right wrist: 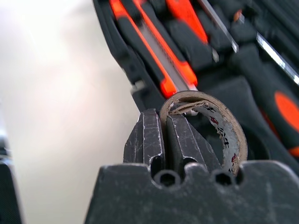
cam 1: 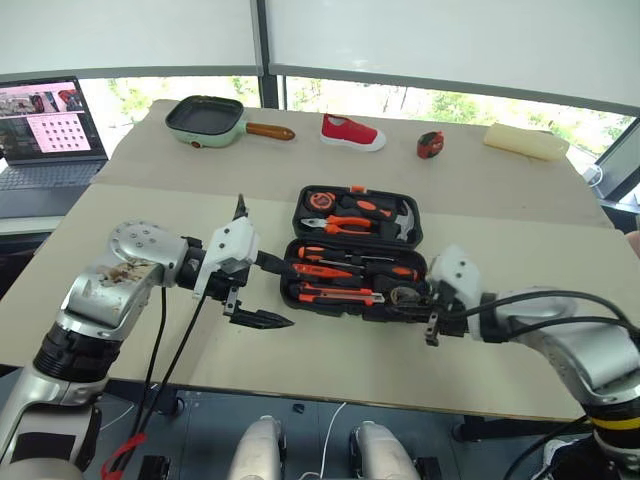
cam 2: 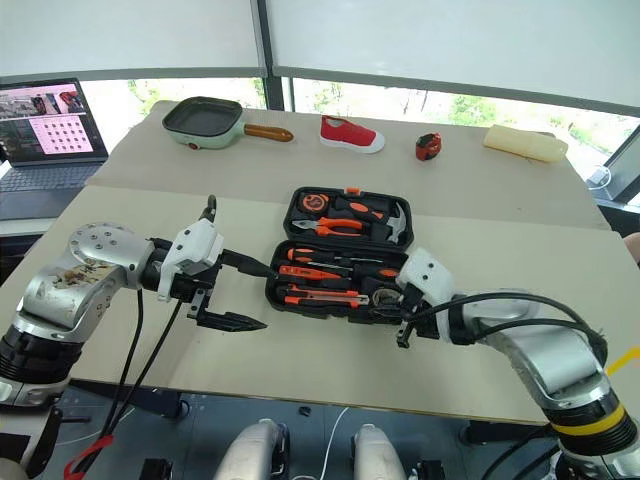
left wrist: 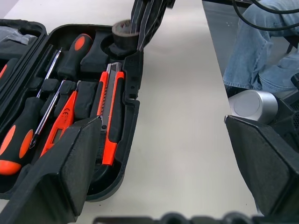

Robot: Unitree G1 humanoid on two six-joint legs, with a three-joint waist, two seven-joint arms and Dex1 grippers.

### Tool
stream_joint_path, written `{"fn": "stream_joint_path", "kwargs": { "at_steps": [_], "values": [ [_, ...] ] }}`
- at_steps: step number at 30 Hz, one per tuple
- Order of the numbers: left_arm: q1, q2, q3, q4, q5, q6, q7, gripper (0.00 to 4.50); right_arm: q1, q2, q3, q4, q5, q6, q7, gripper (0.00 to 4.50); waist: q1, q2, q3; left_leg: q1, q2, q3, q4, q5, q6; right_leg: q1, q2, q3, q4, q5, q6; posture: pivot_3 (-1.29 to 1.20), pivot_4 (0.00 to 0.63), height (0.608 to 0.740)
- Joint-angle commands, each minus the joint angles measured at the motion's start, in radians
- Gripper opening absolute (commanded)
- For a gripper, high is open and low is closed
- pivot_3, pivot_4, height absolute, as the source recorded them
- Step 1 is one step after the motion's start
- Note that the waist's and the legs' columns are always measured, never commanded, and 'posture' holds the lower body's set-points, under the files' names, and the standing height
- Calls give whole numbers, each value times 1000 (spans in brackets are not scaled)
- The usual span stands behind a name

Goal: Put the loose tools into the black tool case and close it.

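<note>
The black tool case [cam 1: 292,268] lies open in the middle of the table. Two orange-and-black screwdrivers [left wrist: 18,144], a slim orange tester screwdriver [left wrist: 58,126] and the utility knife [left wrist: 111,107] rest in its front half. My right gripper [right wrist: 164,119] is shut on the wall of the small dark tape roll [right wrist: 233,135] and holds it over the case's front right corner [cam 1: 406,297]. My left gripper [cam 1: 285,293] stands open just off the case's left side, level with the front half, with nothing between its fingers [left wrist: 70,168].
Orange-handled pliers and a hammer [cam 1: 365,222] sit in the case's lid. Along the table's far edge are a green pan [cam 1: 205,118], a red shoe [cam 1: 352,132], a small red-and-black object [cam 1: 430,145] and a beige block [cam 1: 525,141]. A laptop [cam 1: 45,130] stands at far left.
</note>
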Motion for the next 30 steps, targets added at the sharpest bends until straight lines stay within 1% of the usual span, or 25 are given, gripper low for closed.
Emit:
{"fn": "stream_joint_path", "kwargs": {
  "at_steps": [1,5,10,12,13,15,16,17,22,24,27,30],
  "values": [
    [-7,7,6,-15,5,-20,4,4500,-30,22,17,22,-41,-44,-4,34,-1,0,0,0,0,0,0,0,0,0,0,0,0,0,0,0,150,740],
    [-14,4,1,-8,10,-25,6,4500,-53,7,69,55,-124,-68,-7,34,-5,0,0,0,1,0,0,0,0,-1,1,0,1,0,0,0,150,740],
    [-19,3,-2,2,16,-34,4,4500,-33,-19,94,46,-190,-112,5,34,-6,0,0,0,1,0,0,0,0,-1,1,0,1,0,0,0,150,740],
    [-20,2,-3,6,19,-38,4,4500,-20,-21,92,29,-197,-112,9,785,-4,0,0,0,1,0,0,0,0,-1,1,0,1,0,0,0,150,740],
    [-22,1,-4,9,21,-40,4,4500,-20,-18,85,16,-189,-97,12,969,-4,0,0,0,1,0,0,0,0,-1,1,0,1,0,0,0,150,740],
    [-23,0,-5,13,22,-44,3,4500,-21,-11,67,-12,-165,-69,21,1642,-4,0,0,0,1,0,0,0,0,-1,1,0,1,0,0,0,150,740],
    [-24,0,-5,16,24,-46,2,4500,-21,-11,51,-38,-144,-49,28,1950,-4,0,0,0,1,0,0,0,0,-1,1,0,1,0,0,0,150,740],
    [-25,-1,-6,19,26,-48,2,4500,-20,-13,33,-65,-124,-31,34,2350,-5,0,0,0,1,0,-1,0,0,-1,1,0,1,0,0,0,150,740],
    [-32,-5,-4,46,42,-62,2,4500,-26,-28,-74,-144,-18,64,61,3913,-6,0,0,0,1,0,-1,0,0,-1,1,0,1,0,-1,0,150,740],
    [-37,-7,-3,56,46,-67,5,4500,-29,-47,-113,-154,13,88,73,3913,-6,0,0,0,1,0,-1,0,0,-1,1,0,1,0,-1,0,150,740],
    [-48,-11,4,97,63,-77,24,4500,-37,-67,-160,-109,23,82,74,3913,-4,0,0,0,1,0,-1,0,0,-1,1,0,1,0,-1,0,150,740],
    [-61,-28,17,222,113,-125,78,4500,-63,-55,-194,22,-9,37,44,3913,-3,0,0,0,1,0,-1,0,0,-1,1,0,1,0,-1,0,150,740]
  ]
}}
